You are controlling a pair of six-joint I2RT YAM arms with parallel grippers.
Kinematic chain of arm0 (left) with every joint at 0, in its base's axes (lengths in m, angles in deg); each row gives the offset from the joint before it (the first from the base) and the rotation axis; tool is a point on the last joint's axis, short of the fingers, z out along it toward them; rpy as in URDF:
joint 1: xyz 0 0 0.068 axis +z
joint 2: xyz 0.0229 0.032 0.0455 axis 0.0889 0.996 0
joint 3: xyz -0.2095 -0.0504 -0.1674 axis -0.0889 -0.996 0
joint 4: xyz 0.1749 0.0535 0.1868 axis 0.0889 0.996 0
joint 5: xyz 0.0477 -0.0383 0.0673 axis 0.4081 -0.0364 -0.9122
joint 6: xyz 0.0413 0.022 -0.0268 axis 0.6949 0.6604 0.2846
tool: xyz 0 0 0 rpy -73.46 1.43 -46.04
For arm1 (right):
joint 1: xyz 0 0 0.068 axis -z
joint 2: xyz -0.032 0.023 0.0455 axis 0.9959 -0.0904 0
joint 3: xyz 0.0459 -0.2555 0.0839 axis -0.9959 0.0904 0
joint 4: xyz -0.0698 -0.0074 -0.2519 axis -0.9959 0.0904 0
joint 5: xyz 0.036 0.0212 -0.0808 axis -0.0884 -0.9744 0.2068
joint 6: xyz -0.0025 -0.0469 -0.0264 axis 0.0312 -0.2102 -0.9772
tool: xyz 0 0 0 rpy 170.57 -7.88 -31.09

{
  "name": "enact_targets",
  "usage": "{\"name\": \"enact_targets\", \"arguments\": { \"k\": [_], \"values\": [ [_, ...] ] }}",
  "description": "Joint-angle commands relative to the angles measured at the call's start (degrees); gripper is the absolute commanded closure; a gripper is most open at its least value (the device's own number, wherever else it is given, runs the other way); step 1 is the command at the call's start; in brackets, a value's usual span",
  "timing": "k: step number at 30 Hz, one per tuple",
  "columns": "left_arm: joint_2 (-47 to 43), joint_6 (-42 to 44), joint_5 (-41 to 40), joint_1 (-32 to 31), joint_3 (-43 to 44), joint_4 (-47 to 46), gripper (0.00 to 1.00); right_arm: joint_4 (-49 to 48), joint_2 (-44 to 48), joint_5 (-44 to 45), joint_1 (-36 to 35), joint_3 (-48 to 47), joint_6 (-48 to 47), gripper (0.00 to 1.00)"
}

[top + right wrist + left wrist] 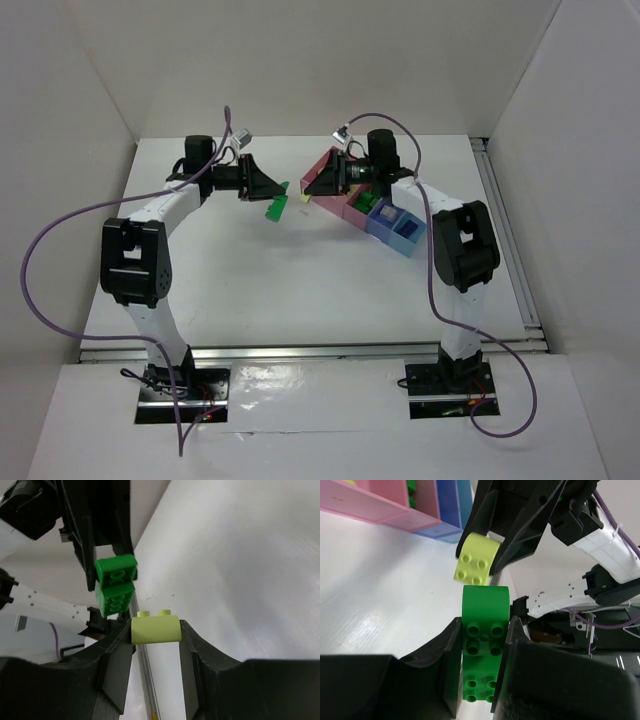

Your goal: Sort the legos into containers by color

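Right gripper (156,642) clamped pale brick (155,630), left gripper (482,640) clamped green bricks (485,605); trays (365,500) sat just behind right one, near far edge.

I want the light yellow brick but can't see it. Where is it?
The light yellow brick is pinched in the right gripper, near the top view's middle, facing the green bricks in the left gripper, beside the trays.

No readable text, label, brand or number shows in any view (studs only).
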Motion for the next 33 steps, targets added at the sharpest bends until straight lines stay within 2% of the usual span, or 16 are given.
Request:
{"name": "enact_targets", "arguments": {
  "k": [1, 5, 8, 10, 13, 15, 17, 18, 19, 21, 23, 25, 27, 29, 30, 33],
  "values": [
    [-2.17, -1.74, 0.53, 1.61, -0.78, -3.58, 1.00, 4.52, 2.92, 5.85, 0.96, -1.58, -3.66, 0.74],
    [-2.17, -3.77, -1.22, 1.61, -2.01, -5.00, 1.00, 12.33, 2.39, 15.49, 0.96, -4.74, -7.00, 0.75],
    [-2.17, -2.46, -3.68, 1.61, -1.48, -2.10, 1.00, 19.89, 0.29, 32.18, 0.96, -9.04, -8.15, 0.75],
    [-2.17, -1.06, -6.84, 1.09, -0.87, 0.45, 1.00, 24.62, -1.73, 42.79, 0.96, -13.70, -8.68, 0.75],
    [-2.17, 0.18, -10.79, 1.09, 0.54, 4.94, 1.00, 32.10, -9.11, 49.87, 0.96, -24.41, -8.68, 0.74],
    [-2.17, 0.18, -12.12, 0.56, 0.54, 5.47, 1.00, 34.57, -14.38, 51.29, 0.96, -31.68, -8.68, 0.64],
    [-2.87, 0.18, -12.74, 0.04, 0.54, 5.47, 1.00, 38.26, -17.46, 52.35, 0.96, -36.37, -8.68, 0.42],
    [-2.87, 0.18, -12.74, 0.03, 0.54, 5.47, 1.00, 39.58, -19.56, 52.96, 0.96, -38.48, -9.29, 0.27],
    [-2.87, 0.18, -12.74, 0.03, 0.54, 5.47, 1.00, 40.64, -20.11, 52.97, 0.96, -41.37, -9.29, 0.22],
    [-3.40, 0.71, -13.26, 0.03, 0.54, 6.00, 1.00, 41.44, -19.07, 52.26, 0.96, -41.40, -9.82, 0.20],
    [-3.40, 0.71, -13.27, 0.03, 1.06, 6.53, 1.00, 39.53, -16.52, 52.26, 0.96, -37.38, -10.52, 0.19],
    [-3.40, 0.71, -12.57, 0.03, 1.68, 6.53, 1.00, 36.97, -10.64, 51.74, 0.96, -32.55, -11.13, 0.22],
    [-2.87, -0.07, -9.68, 0.03, 1.68, 3.48, 1.00, 31.79, -5.98, 48.33, 0.96, -23.59, -11.67, 0.35],
    [-2.87, -0.86, -6.61, 0.03, 1.68, 1.52, 1.00, 28.45, 0.00, 41.58, 0.96, -15.88, -13.07, 0.39],
    [-2.35, -1.57, -5.89, 0.03, 1.68, 0.73, 1.00, 24.17, 1.76, 31.79, 1.57, -13.30, -14.29, 0.39],
    [-2.35, -3.23, -4.48, 0.03, 1.68, -2.34, 1.00, 16.00, 8.00, 14.81, 1.58, -3.46, -13.79, 0.35]
  ]
}}
